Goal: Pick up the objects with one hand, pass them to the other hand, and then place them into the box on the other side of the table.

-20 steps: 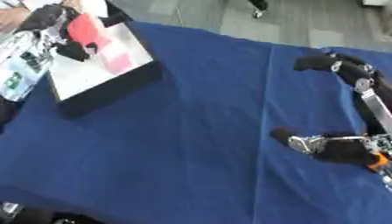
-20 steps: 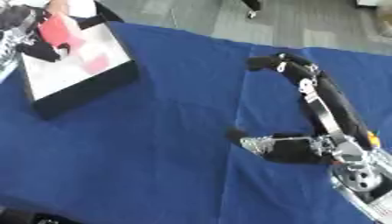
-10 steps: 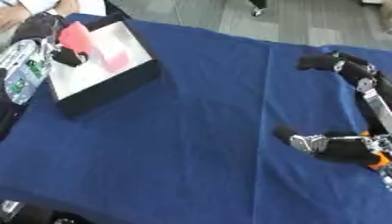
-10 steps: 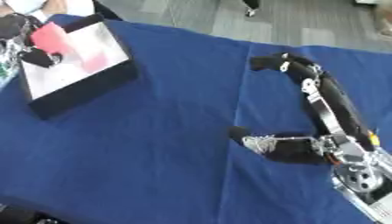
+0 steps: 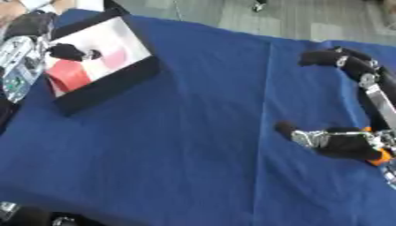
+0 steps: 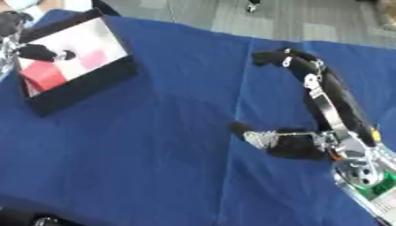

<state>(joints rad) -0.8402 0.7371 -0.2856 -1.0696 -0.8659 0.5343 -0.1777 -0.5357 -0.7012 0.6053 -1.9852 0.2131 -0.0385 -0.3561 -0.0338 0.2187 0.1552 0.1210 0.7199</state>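
Observation:
A black-walled box [image 5: 108,88] with a white floor stands at the table's upper left. Inside it lie a red object [image 5: 68,75] near its lower left corner and a pale pink object [image 5: 114,57] further right. My left hand [image 5: 70,52] hovers over the box's left part, just above the red object, its dark fingers apart and holding nothing. At the right, my right hand [image 6: 290,143] hovers high over the blue cloth, fingers stretched leftwards and empty.
A blue cloth [image 5: 178,145] covers the table. My right arm's bent black and silver links [image 6: 325,97] arch over the right part of the table. Grey floor shows beyond the far edge.
The red object has left my left hand's fingers and now lies lower in the box. The left hand has stayed over the box. The right hand has hardly moved.

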